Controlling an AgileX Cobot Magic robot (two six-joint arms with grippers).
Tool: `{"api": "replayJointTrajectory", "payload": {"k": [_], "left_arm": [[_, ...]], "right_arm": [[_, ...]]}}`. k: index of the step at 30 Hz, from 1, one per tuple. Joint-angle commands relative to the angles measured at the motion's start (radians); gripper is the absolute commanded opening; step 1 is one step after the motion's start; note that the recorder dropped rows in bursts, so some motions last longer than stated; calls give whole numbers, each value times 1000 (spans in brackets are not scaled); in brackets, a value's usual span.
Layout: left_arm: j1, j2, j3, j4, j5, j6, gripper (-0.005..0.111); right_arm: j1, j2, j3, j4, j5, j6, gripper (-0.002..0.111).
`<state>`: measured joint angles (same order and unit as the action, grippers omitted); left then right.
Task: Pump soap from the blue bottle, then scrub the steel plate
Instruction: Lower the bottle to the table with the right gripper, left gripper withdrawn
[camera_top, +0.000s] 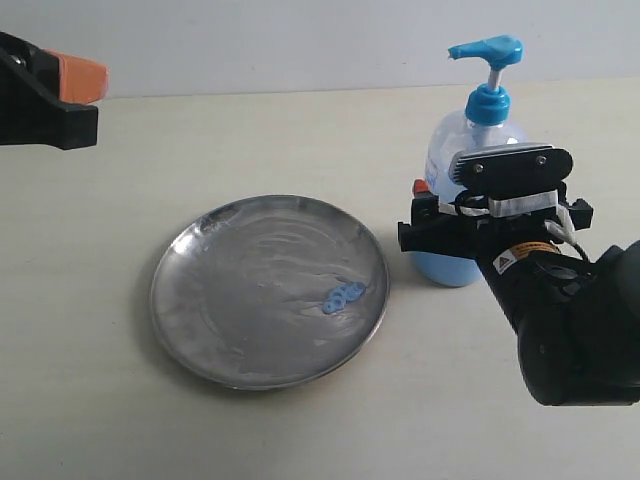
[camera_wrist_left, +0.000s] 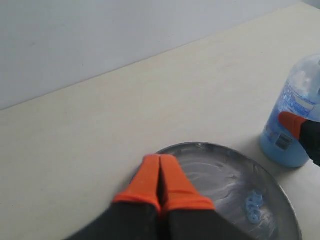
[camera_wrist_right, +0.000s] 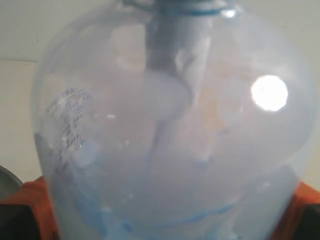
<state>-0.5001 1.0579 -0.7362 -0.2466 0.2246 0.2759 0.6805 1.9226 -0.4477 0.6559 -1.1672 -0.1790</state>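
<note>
**Far left.** The black left gripper (camera_top: 88, 78), with orange-tipped fingers, is held above the pale beige tabletop (camera_top: 90, 380), well apart from the plate. In the left wrist view its orange fingertips (camera_wrist_left: 150, 182) are pressed together with nothing between them. The left gripper (camera_wrist_left: 160, 177) is thus closed and empty.

**Centre.** The round, shallow, shiny steel plate (camera_top: 240, 300) is laid flat on the tabletop, and its surface is streaked with a whitish film. A small cluster of opaque light-blue soap (camera_top: 345, 296) blobs is seen on the right part of the plate, just inside the rim on the side nearest the bottle. The same soap (camera_wrist_left: 254, 205) and steel plate (camera_wrist_left: 215, 167) are shown in the left wrist view.

**Right.** The tall, clear plastic blue bottle (camera_top: 478, 135) is stood upright on the tabletop, near the plate's right rim but not touching it. Its bright blue pump head (camera_top: 487, 48) is turned with the spout to the left, and light-blue liquid is visible in its lower part. The black right gripper (camera_top: 470, 205) is closed around the bottle's body from the near right. In the right wrist view the blue bottle (camera_wrist_right: 170, 125) fills the frame, and orange pads (camera_wrist_right: 35, 200) are seen against both of its sides.
</note>
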Motion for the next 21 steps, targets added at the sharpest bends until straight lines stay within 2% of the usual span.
{"api": "replayJointTrajectory", "payload": {"k": [1,5,14,21], "left_arm": [[3,-6,4,-2,-25,3,0],[3,-6,4,-2,-27,3,0],[3,-6,4,-2,-27,3,0],[3,2,4,-2,-28,3,0]], "right_arm": [[0,-1,-10,-4,-54,5,92],[0,-2,-10,-4,-54,5,101],[0,-81,-10,2,-50,4,101],[0,-197,-10,23,133,-37,101]]}}
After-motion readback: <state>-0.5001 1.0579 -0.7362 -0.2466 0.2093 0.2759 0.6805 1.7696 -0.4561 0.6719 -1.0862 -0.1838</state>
